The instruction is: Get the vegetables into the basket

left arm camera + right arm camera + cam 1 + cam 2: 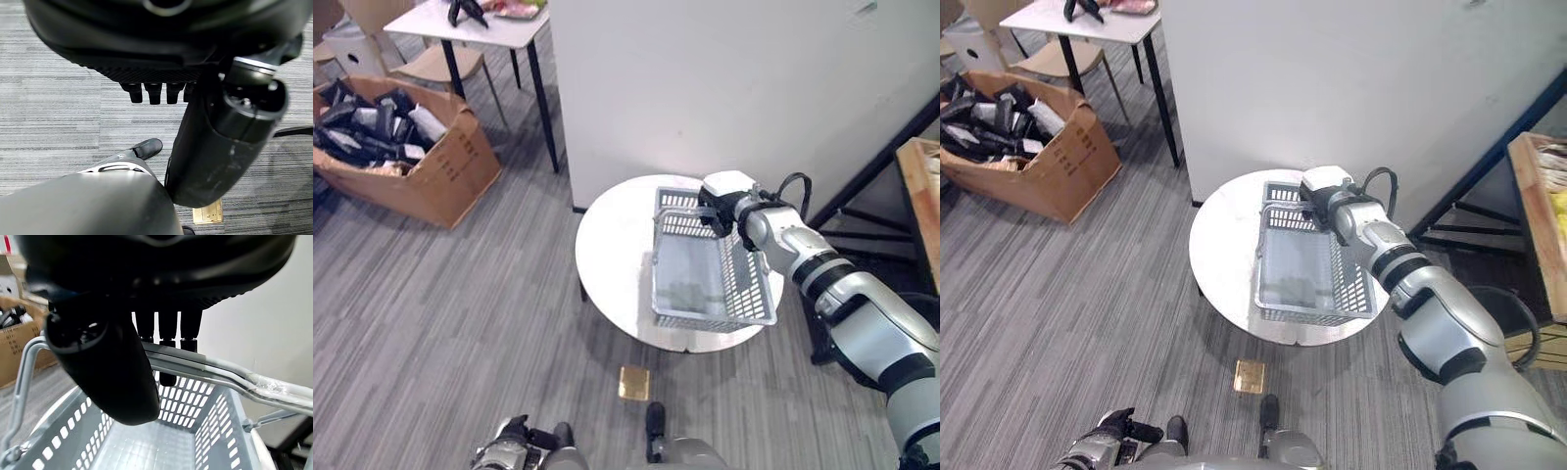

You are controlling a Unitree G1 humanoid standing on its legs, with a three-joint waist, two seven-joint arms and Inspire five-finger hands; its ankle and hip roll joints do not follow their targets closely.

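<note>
A grey plastic basket (705,318) with slotted walls is over the round white table (607,255), and its inside looks empty. My right hand (720,211) is at the basket's far end, shut on the plastic handle (220,374), with fingers curled over the bar and the thumb (107,377) in front. I cannot tell whether the basket rests on the table or hangs just above it. My left hand (514,431) is low by my side with relaxed fingers, holding nothing. Red and green items (514,8) lie on a far white table.
A white wall panel (705,88) stands right behind the round table. An open cardboard box (421,157) of dark items sits on the floor to the far left. A small tan square (633,383) lies on the carpet before the table. A wooden shelf (1528,225) stands at the right.
</note>
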